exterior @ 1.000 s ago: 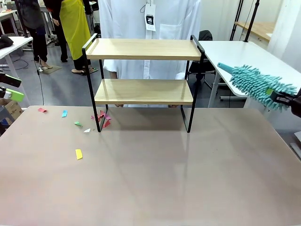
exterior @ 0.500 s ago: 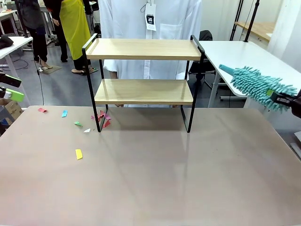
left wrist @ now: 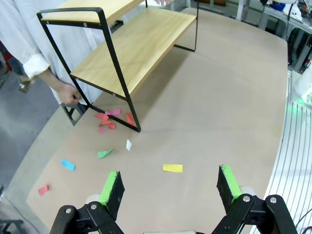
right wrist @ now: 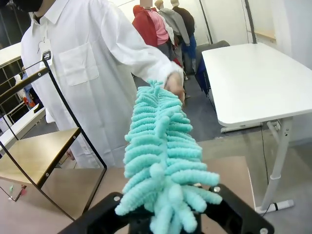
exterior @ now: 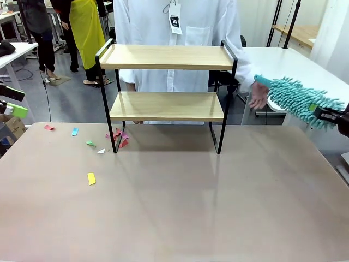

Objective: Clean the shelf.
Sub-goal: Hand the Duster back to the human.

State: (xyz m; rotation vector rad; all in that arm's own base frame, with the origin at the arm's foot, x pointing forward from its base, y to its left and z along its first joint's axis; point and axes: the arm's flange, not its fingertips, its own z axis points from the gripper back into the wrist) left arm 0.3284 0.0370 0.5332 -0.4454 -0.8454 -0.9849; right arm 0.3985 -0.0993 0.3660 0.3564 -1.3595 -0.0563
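The shelf (exterior: 166, 57), two light wooden boards in a black frame, stands at the far middle of the table; both boards look bare. It also shows in the left wrist view (left wrist: 131, 48) and the right wrist view (right wrist: 34, 153). My right gripper (exterior: 329, 114) at the right edge is shut on a teal fluffy duster (exterior: 297, 98), which points left, in the air beside the shelf. The person's hand (exterior: 257, 95) touches the duster's far tip, with the hand (right wrist: 174, 84) behind the duster (right wrist: 163, 161). My left gripper (left wrist: 170, 187) hangs open above the table's left side, at the left edge (exterior: 12, 101).
Coloured paper scraps lie on the brown table (exterior: 180, 207): a yellow scrap (exterior: 91, 178), red scraps (exterior: 119, 136) by the shelf's left foot, and blue and green scraps farther left. A white table (exterior: 283, 60) stands behind at the right. People stand at the back left.
The person's hand has reached out from behind the shelf to the duster's tip. The duster and both arms have hardly moved.
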